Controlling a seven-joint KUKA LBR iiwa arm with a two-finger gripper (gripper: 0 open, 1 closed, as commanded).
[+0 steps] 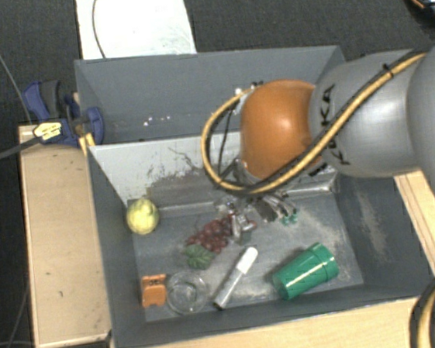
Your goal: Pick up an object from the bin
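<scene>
Grape bunch (213, 234), dark red, lay near the middle of the bin (347, 217) floor, and the gripper (246, 217) hung just beside its right end, low over the floor. Whether the gripper was open or closed could not be told.

The floor was grey metal, scuffed, and the sloping back wall bore pale scratches. Dark lettering ran along the arm's grey casing behind the orange cover (275, 128), crossed by a cable and only partly readable.

A yellow-green ball (142, 215) sat close to the left wall. An orange block (153, 290) and a clear cup (186, 294) lay by the front-left corner, a white marker (235, 276) slanted beside them, and a green cup (305, 271) lay tipped on its side near the front edge. Bare floor showed to the right of the green cup and between the ball and the block.
</scene>
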